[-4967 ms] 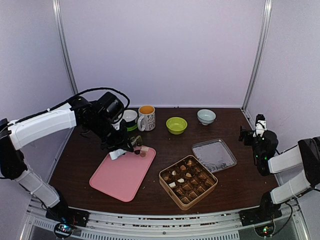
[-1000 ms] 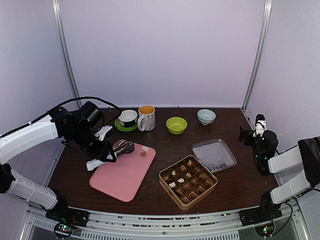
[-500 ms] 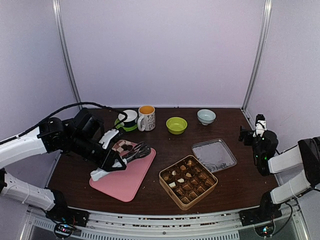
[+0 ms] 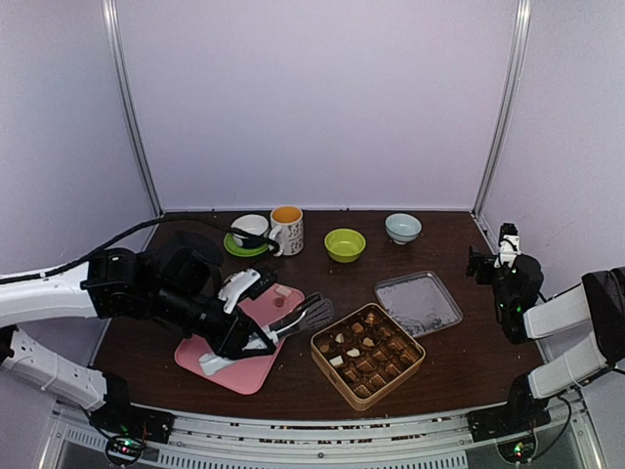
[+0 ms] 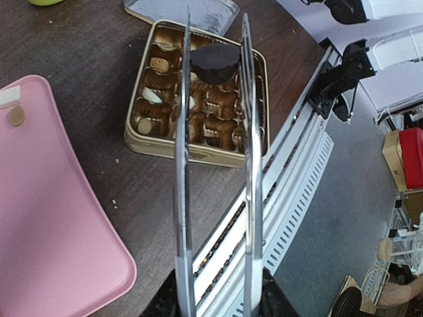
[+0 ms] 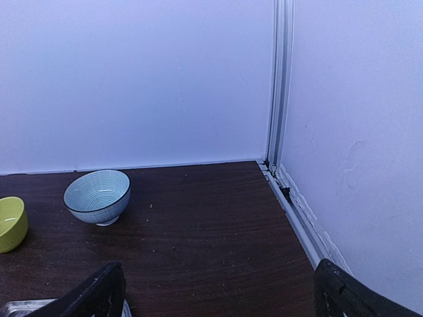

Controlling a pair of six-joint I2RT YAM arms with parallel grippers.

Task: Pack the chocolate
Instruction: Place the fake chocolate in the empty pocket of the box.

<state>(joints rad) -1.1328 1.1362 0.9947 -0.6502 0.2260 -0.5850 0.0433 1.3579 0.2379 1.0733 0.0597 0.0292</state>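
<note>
My left gripper (image 4: 242, 337) is shut on metal tongs (image 4: 305, 317), whose tips pinch a dark brown chocolate (image 5: 215, 61). In the left wrist view the two tong arms (image 5: 182, 198) run up from my left gripper (image 5: 218, 300), and the held piece hangs over the far part of the open gold tin (image 5: 192, 153). The tin (image 4: 337, 379) holds several brown, tan and white chocolates (image 4: 369, 352). Two more pieces, one tan (image 5: 16, 117) and one white (image 5: 8, 96), lie at the far corner of the pink tray (image 4: 246, 371). My right gripper (image 6: 218, 297) stands open and holds nothing, far right by the wall.
The tin's silver lid (image 4: 418, 303) lies behind the tin. Along the back stand a cup on a green saucer (image 4: 251, 231), a mug (image 4: 286, 229), a green bowl (image 4: 345, 244) and a blue bowl (image 6: 98, 196). The table's near edge and rail (image 5: 291, 172) lie just past the tin.
My left arm has swung the tongs with the dark chocolate rightward, from over the pink tray to above the tin. The right arm has not moved.
</note>
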